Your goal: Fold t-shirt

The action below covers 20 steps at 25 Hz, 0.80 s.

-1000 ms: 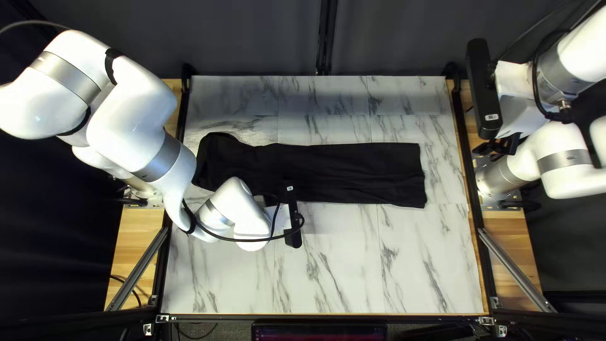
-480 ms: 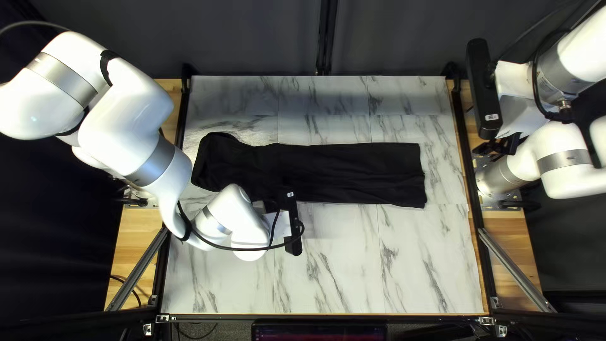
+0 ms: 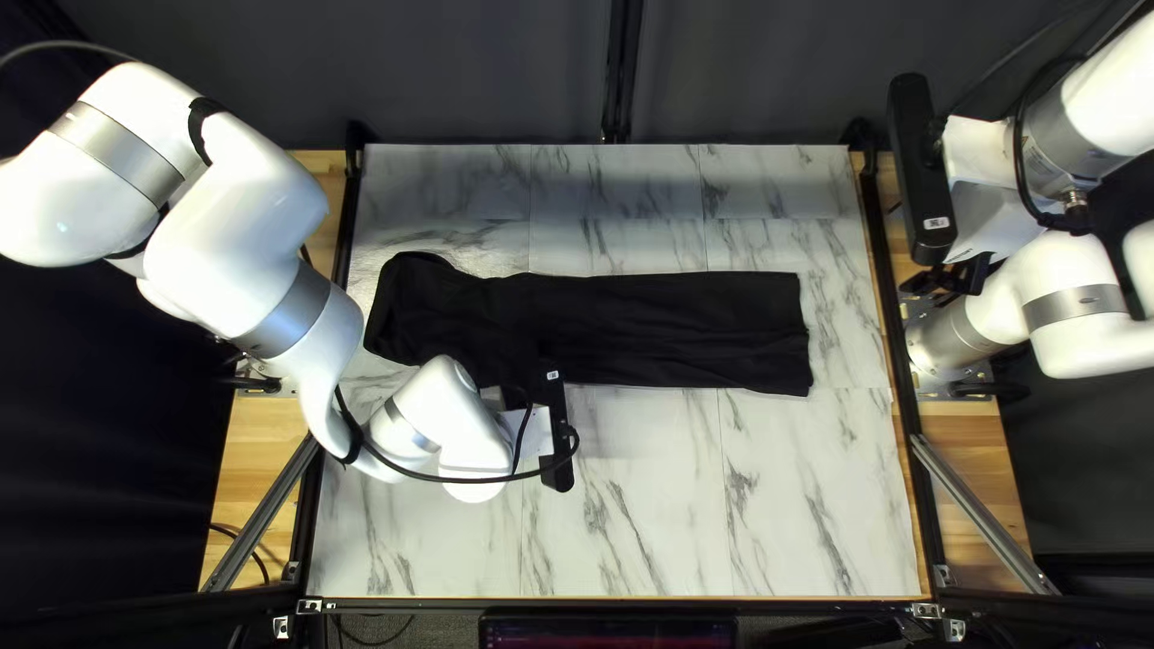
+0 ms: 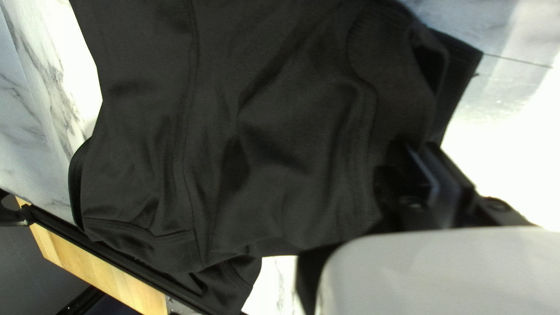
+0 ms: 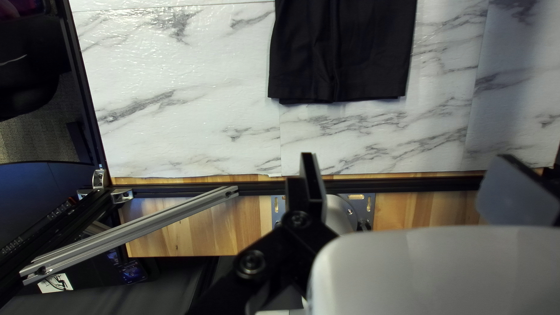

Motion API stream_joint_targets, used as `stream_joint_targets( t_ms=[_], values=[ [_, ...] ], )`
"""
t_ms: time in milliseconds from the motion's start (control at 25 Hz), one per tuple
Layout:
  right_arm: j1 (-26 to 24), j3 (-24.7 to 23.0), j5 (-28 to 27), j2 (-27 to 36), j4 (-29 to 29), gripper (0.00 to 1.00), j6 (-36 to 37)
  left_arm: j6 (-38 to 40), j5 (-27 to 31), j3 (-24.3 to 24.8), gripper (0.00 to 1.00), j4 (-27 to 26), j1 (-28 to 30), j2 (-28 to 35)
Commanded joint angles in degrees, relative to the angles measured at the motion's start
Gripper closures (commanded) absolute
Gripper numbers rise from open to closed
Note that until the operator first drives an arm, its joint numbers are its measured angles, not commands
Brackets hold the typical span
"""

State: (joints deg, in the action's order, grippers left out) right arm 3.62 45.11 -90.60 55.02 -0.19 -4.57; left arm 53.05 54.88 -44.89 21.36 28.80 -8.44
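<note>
The broad bench with a white, grey-veined marble top (image 3: 673, 517) carries the task's cloth. The white, jointed left arm with silver bands (image 3: 247, 271) reaches in over the bench from the left of the top left view, its wrist low beside the cloth. The white, silver-banded right arm (image 3: 1082, 108) is at the right, its wrist out at the bench's edge.

The black fabric t-shirt (image 3: 673, 331) lies across the bench as a long, narrow strip, nearer the far edge than the near one. Its right end is nearly straight, with layered edges showing in the right wrist view; its left part is wider and rumpled, with loose folds and seams in the left wrist view.

The slim black left pincer (image 3: 516, 394) is at the shirt's near side, left of its middle; I cannot tell whether it is spread, pressed together or pinching cloth. The slim black right pincer (image 3: 940, 283) is spread wide, with nothing between its two fingers, and well apart from the shirt's straight end.
</note>
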Motion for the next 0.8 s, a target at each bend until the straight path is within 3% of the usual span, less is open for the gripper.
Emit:
stream_joint_targets(
  t_ms=[40,440,480,560,800],
  values=[
    [0.0,0.0,0.0,0.0,0.0,0.00,0.0,-0.8,-0.9,0.1,1.00,0.1,-1.1,-0.8],
    [0.0,0.0,0.0,0.0,0.0,0.00,0.0,-0.9,-0.6,-0.5,1.00,-0.5,-0.5,-0.5],
    [0.0,0.0,0.0,0.0,0.0,0.00,0.0,-0.8,-0.6,-0.7,0.26,-0.6,-0.3,-0.5],
    [0.0,0.0,0.0,0.0,0.0,0.00,0.0,-0.6,-0.7,-1.3,0.00,-0.8,0.2,-0.9],
    [0.0,0.0,0.0,0.0,0.0,0.00,0.0,-1.2,-2.9,-0.8,0.00,-0.5,-1.4,-1.8]
  ],
)
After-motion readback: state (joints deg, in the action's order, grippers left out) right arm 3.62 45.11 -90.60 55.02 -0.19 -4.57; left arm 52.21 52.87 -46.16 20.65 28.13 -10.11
